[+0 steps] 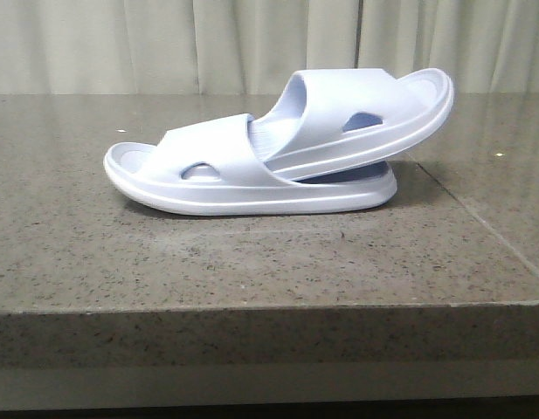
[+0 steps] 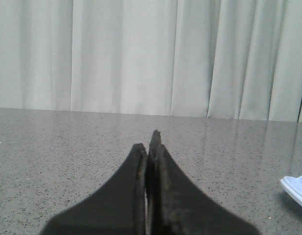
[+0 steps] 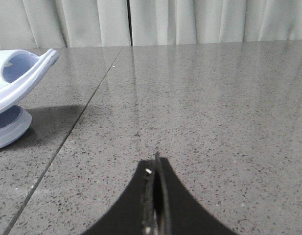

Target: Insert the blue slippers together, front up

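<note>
Two blue slippers rest on the grey stone table in the front view. The lower slipper (image 1: 208, 166) lies flat, sole down. The upper slipper (image 1: 365, 118) has one end tucked under the lower one's strap, its other end raised to the right. Neither gripper shows in the front view. My left gripper (image 2: 150, 142) is shut and holds nothing; a slipper's edge (image 2: 296, 188) peeks in at the side. My right gripper (image 3: 155, 164) is also shut and holds nothing, with the slippers' ends (image 3: 16, 88) off to one side.
The speckled stone table (image 1: 252, 253) has a seam (image 1: 479, 218) running diagonally on the right and a front edge close to the camera. Pale curtains (image 1: 208, 44) hang behind the table.
</note>
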Motion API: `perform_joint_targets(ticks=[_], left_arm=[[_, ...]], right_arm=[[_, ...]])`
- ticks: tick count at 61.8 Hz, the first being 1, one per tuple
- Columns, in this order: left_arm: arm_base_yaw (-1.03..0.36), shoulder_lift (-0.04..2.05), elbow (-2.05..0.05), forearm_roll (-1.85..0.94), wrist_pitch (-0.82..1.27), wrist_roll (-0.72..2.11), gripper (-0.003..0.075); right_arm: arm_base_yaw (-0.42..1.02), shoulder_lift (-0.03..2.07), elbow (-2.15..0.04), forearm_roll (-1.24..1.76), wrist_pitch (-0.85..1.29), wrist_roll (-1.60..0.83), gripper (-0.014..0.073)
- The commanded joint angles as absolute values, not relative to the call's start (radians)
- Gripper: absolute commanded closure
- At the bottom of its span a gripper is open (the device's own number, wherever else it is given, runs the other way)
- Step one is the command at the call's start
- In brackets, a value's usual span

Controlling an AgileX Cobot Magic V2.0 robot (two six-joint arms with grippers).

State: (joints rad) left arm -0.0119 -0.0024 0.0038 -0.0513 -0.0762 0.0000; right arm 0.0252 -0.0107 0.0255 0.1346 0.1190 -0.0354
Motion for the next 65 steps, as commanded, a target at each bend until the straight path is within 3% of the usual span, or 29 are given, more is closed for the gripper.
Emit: perform_joint_targets(ticks=[1,65], left_arm=[[-0.019,-0.020,0.008,-0.058,-0.153,-0.005,0.0741],[-0.019,-0.020,0.008,-0.058,-0.153,-0.005,0.0741]], right_arm=[[0.020,-0.027,0.021,0.134,0.031,-0.037,0.0662],[0.020,-0.027,0.021,0.123,-0.052,-0.044,0.0662]])
